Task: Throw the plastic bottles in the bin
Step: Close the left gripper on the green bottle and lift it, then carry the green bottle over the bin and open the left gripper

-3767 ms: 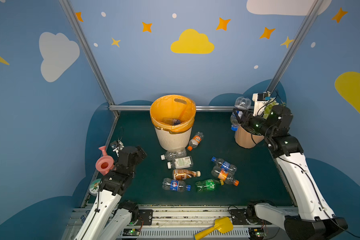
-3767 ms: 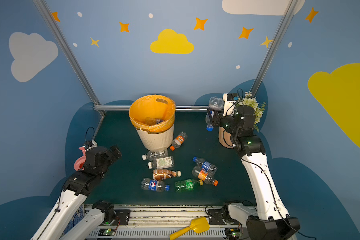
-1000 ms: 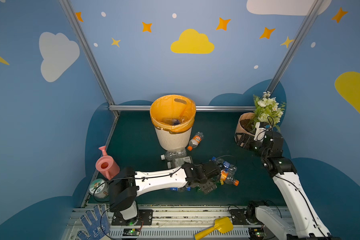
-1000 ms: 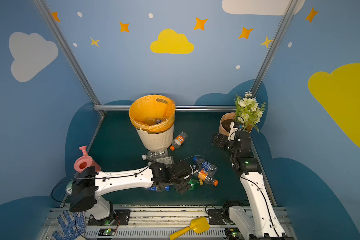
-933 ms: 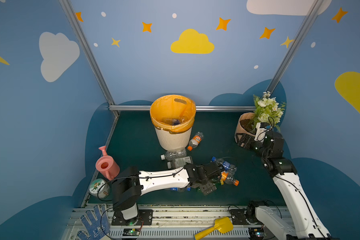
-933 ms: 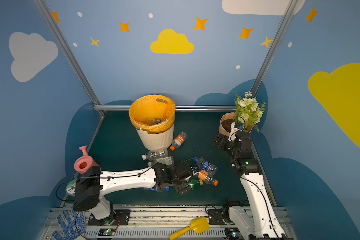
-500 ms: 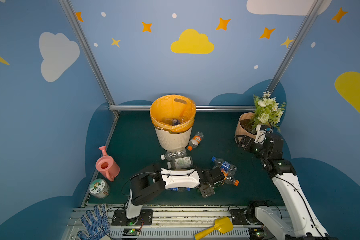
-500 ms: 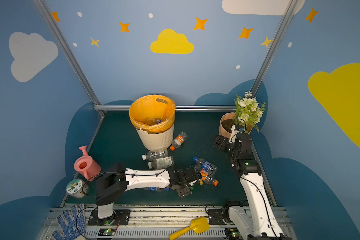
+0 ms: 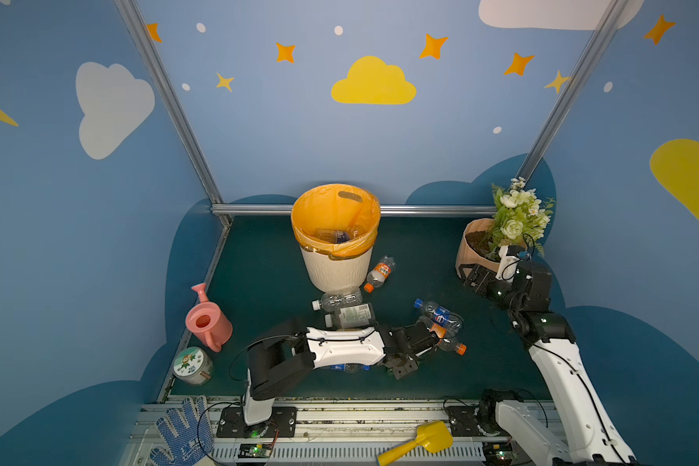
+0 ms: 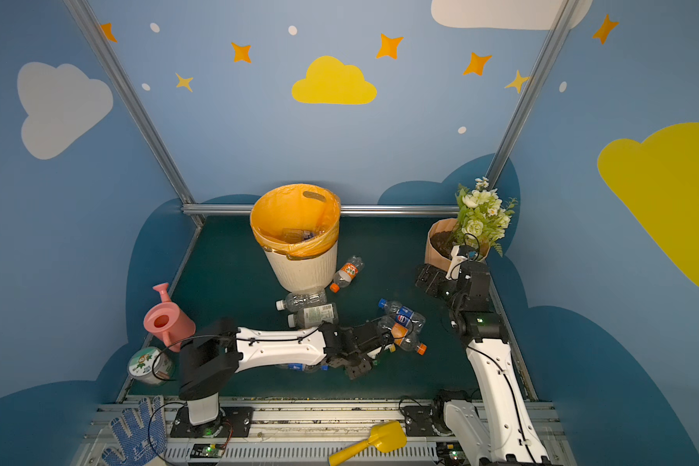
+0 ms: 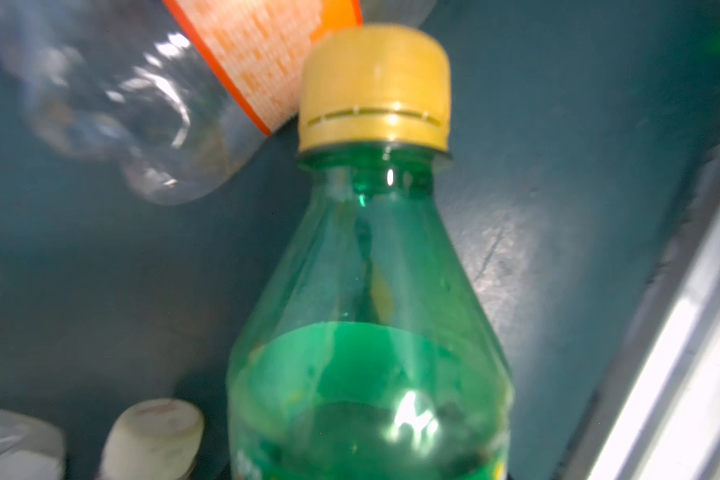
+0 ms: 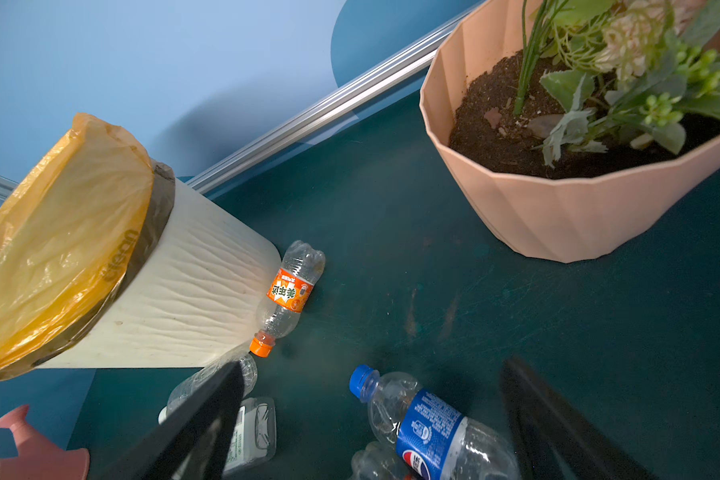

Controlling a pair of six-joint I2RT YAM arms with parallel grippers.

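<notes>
At the table's front edge, left arm (image 9: 340, 349): it lies low and stretched out from its base toward the bottles right of the middle. In the earliest picture it sat folded near the front-left corner.
Right arm (image 9: 557, 363): it is lowered beside the flower pot (image 9: 467, 246) near the back-right corner. Earlier it was raised above that pot with a clear bottle in its gripper, and that bottle is gone from it.
Table (image 9: 259, 282): dark green top, carrying everything below.
Bin (image 9: 335, 270): upright at the middle of the back edge, lined with an orange bag, with clear bottles inside. It stands in the same spot as before.
Left gripper (image 9: 426, 343): it is down among the bottles near the front edge. The left wrist view looks straight along the green bottle (image 11: 366, 332), very close. No finger shows, so I cannot tell whether the jaws are together or apart.
Right gripper (image 12: 373, 365): its fingers (image 12: 208, 407) are spread wide with nothing between them, above the table.
Green bottle: it lies on the table, and its yellow cap (image 11: 375, 83) touches the orange-labelled bottle (image 11: 150, 104).
Blue-labelled bottle (image 9: 438, 316): it lies just behind that pair.
Two clear bottles (image 9: 338, 298): they lie side by side just in front of the bin.
Second orange-labelled bottle (image 9: 380, 272): it lies against the bin's right side.
</notes>
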